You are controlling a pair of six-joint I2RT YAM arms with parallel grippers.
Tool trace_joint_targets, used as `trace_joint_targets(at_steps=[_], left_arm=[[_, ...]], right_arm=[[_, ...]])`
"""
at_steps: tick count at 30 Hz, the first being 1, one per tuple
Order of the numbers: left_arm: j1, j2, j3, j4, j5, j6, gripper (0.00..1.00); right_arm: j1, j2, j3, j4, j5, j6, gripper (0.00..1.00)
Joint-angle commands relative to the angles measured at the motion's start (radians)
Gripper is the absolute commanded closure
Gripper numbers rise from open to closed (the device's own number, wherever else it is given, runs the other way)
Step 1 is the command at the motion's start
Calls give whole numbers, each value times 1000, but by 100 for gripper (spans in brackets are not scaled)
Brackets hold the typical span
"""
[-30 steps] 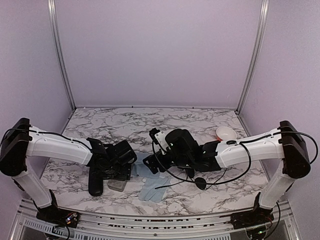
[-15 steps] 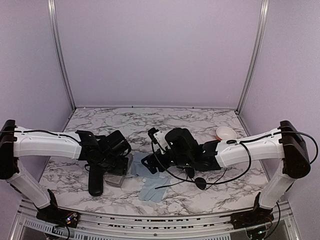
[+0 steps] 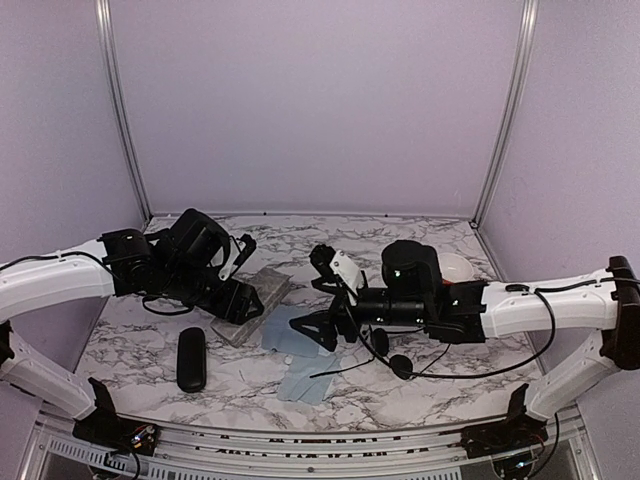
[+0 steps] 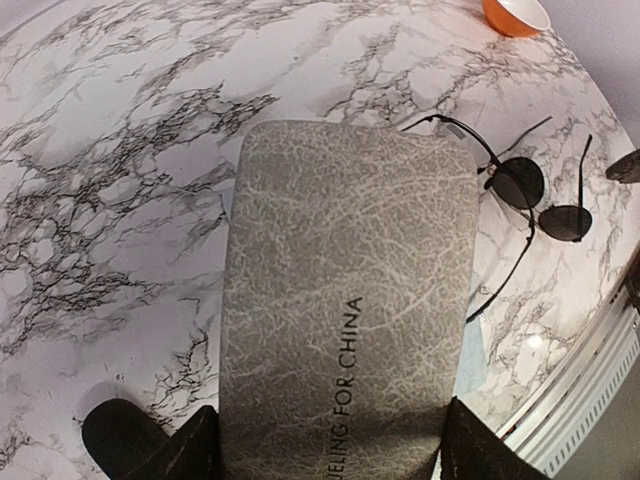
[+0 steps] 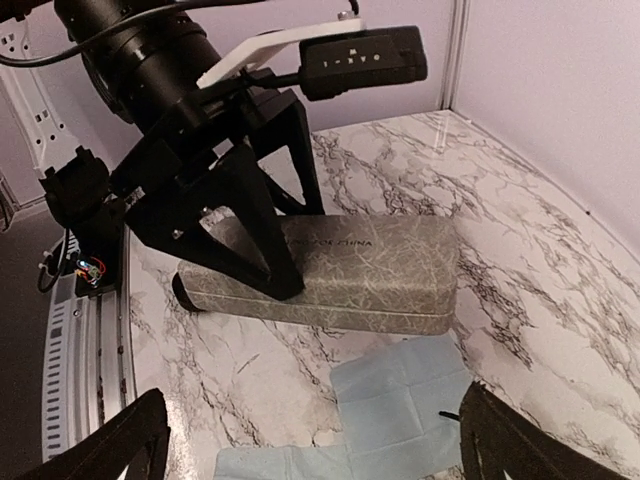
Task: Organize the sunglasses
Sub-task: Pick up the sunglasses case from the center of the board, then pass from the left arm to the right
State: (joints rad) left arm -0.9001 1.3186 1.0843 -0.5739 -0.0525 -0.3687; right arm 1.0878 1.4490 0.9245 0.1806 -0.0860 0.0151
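Sunglasses [image 3: 388, 352], top view: thin black wire frame with two small dark oval lenses. They lay on the white-and-grey marble desk [image 3: 400, 240] near its front edge, right of centre, under the right arm. Right gripper [image 3: 315, 328] hung just left of them over the pale blue cloths [image 3: 300, 375], fingers spread, nothing between. Left gripper [image 3: 235, 302] was clamped across the grey case [image 3: 262, 290], a flat rectangular box held up askew left of centre. Glossy black oval case [image 3: 191, 358] lay apart, near the front-left corner. Bowl [image 3: 455, 266] sat toward the right edge.

Left wrist: grey case filled the gap between both fingers. Its skin was crackled like worn leather, with dark print along it. Sunglasses lay off its far right corner, one slender arm at the case edge; touching or under, couldn't tell. Orange bowl beyond.

Right wrist: own fingers wide apart, empty. Left gripper's fingers straddled one end of the grey case, which had rounded corners. Blue cloth lay just in front of the case.
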Motion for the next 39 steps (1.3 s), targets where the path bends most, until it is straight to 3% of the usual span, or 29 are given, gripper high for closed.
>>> trace_joint_targets(at_steps=[1, 8, 10, 12, 17, 22, 28, 34, 39], left_arm=[[1, -28, 51, 56, 108, 147, 46], [3, 38, 146, 74, 183, 266, 47], [10, 75, 179, 86, 253, 285, 54], [21, 99, 198, 125, 335, 289, 55], [54, 151, 264, 199, 496, 259, 54], [88, 191, 342, 232, 611, 196, 55], [113, 174, 374, 289, 656, 144, 53], [145, 154, 301, 375, 724, 85, 53], [163, 144, 249, 466, 795, 1, 53]], right_arm=[[-97, -109, -118, 169, -255, -26, 1], [-296, -157, -146, 160, -659, 78, 2], [-316, -150, -138, 167, -725, 99, 2], [-319, -142, -130, 171, -757, 103, 2], [-320, -135, -114, 193, -727, 132, 3], [-319, -120, -147, 379, -682, 301, 3], [-319, -97, -167, 532, -595, 428, 3], [-309, -10, -150, 766, -613, 625, 3], [-271, 21, -98, 755, -588, 606, 4]])
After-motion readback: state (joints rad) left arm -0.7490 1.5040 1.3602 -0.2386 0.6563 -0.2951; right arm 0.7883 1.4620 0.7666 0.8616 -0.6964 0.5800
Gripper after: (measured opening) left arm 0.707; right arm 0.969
